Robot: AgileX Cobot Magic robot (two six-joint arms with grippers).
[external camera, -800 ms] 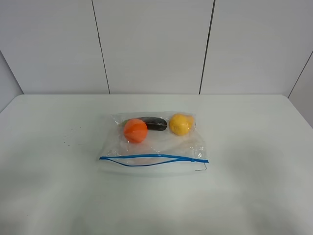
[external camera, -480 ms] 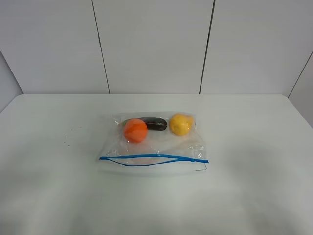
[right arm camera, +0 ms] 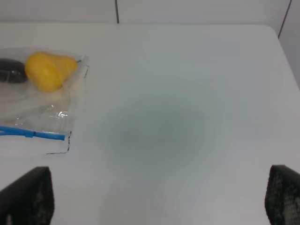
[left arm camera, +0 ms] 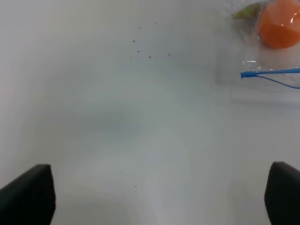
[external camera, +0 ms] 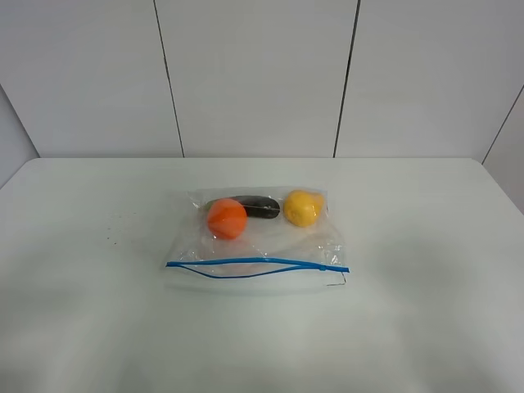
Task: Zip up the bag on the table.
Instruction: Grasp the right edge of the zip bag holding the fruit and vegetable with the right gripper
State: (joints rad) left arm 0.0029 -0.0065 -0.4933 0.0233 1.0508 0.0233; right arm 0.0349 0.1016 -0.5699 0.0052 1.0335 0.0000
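Plainly, left end effector (left arm camera: pixel 154 194) and right end effector (right arm camera: pixel 154 197) gape empty, clear of the bag (external camera: pixel 270 246).

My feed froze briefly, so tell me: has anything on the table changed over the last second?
Nothing visibly changed. The bag lies where it was on the table, and its blue zipper strip gapes open just as before.

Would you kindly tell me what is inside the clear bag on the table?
Inside the bag, an orange round item, a dark oblong item and a yellow item show through the plastic. The orange one covers one end of the dark item.
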